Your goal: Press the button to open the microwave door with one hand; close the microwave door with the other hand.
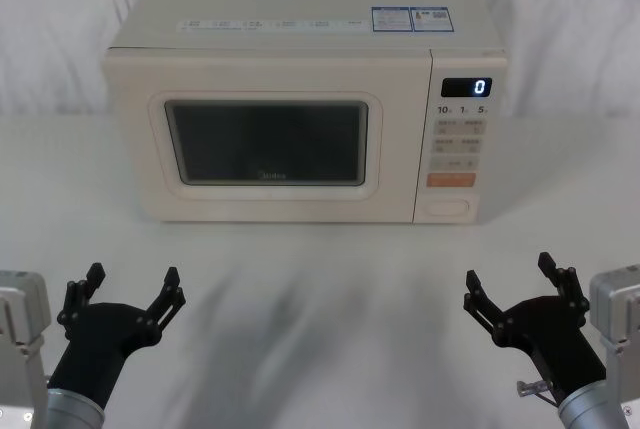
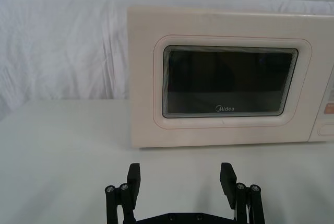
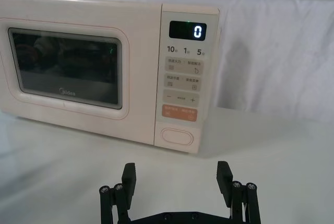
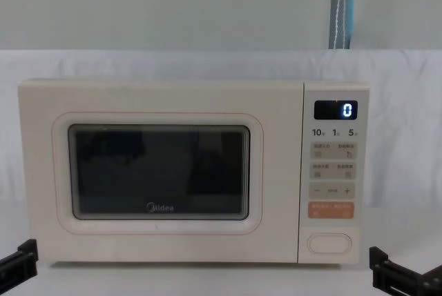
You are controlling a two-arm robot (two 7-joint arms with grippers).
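The left gripper [image 1: 132, 284] is hovering low over the white table [image 1: 320, 299], well in front of the microwave [image 1: 300, 99] and off toward its left front corner. Its black fingers [image 2: 134, 174] are standing wide apart with nothing between them. In the left wrist view this gripper [image 2: 180, 174] is facing the microwave door [image 2: 219, 83], which is sitting shut and flush with the oven's front.

The right gripper [image 1: 515, 281] is hovering at about the same height, well in front of the microwave and off toward its right front corner. Its fingers [image 3: 224, 173] are also spread wide and holding nothing. In the right wrist view this gripper [image 3: 177, 174] is pointing toward the control panel, with the button [image 3: 177, 137] lying ahead of it and well apart from the fingertips.

The button [image 1: 446, 208] is sitting at the bottom of the microwave's control panel, directly under the orange key [image 1: 450, 179]. Above that are rows of small beige keys, and at the top of the panel the black display [image 1: 465, 87] is showing a 0. The microwave door [image 1: 265, 139] is taking up the front to the left of the panel, its dark window carrying the Midea logo along its lower edge.

In the chest view the microwave [image 4: 193, 172] is standing square-on, with the left gripper's tip [image 4: 21, 254] and the right gripper's tip [image 4: 394, 272] showing at the lower corners. A white cloth [image 4: 400, 75] is hanging behind the microwave.
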